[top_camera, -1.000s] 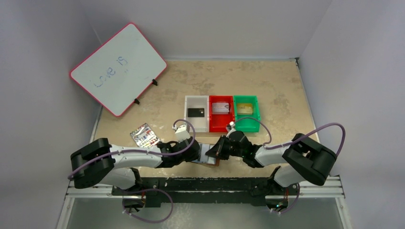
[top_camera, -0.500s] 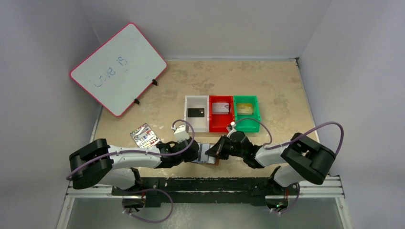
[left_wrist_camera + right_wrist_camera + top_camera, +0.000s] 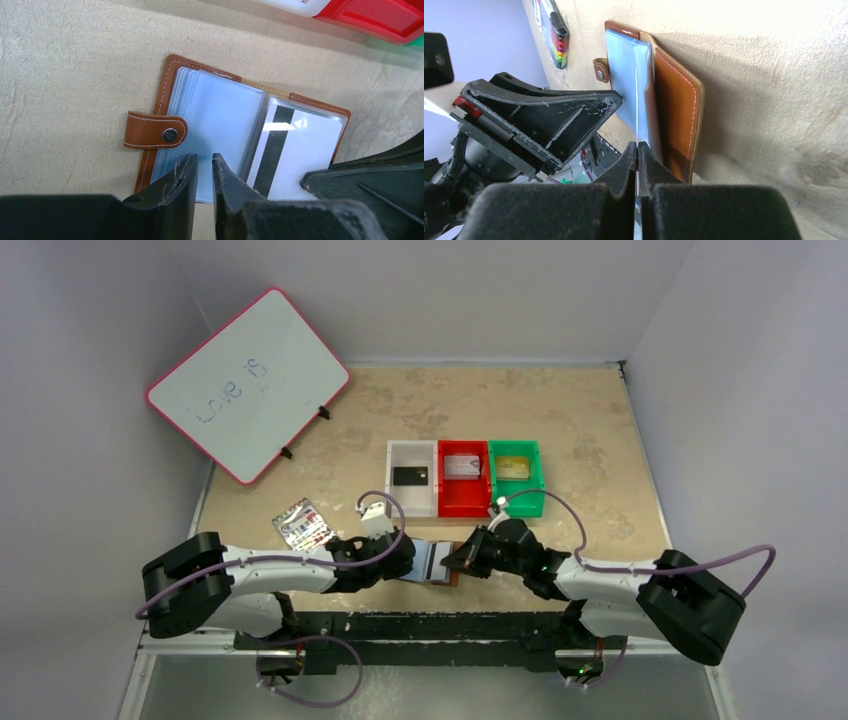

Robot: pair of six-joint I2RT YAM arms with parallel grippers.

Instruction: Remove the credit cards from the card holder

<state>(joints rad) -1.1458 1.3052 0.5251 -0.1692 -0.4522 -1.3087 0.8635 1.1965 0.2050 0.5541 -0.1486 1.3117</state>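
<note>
Pale grey walls are seen on three sides of a beige mottled tabletop [image 3: 590, 430], and a pink-framed whiteboard [image 3: 248, 382] is propped at the far left. Nearer, a white pack with rainbow stripes [image 3: 302, 524] is left lying apart from the work. The left gripper [image 3: 204, 157] is set with its jaws nearly closed over the near edge of the clear bluish sleeves, and it is judged to be pinning or pinching that side of the open brown leather bifold card holder [image 3: 225, 115], which lies flat near the table's front edge between the two arms. Just behind it, a black plastic card [image 3: 410, 476] is found in a white plastic bin [image 3: 412, 502], a silvery card [image 3: 461, 465] in a red bin [image 3: 464, 506] and a gold-tan card [image 3: 512, 467] in a green bin [image 3: 518, 505], so most of the task is judged done. One silvery-grey card with a dark stripe [image 3: 300, 150] is seen inside the right-hand sleeve and has not yet been drawn out. The right gripper [image 3: 638, 146] is clenched tight on a thin pale edge there; whether card or sleeve cannot be told. Room is tight between the two grippers and against the bins, while open tabletop is offered to the right.
</note>
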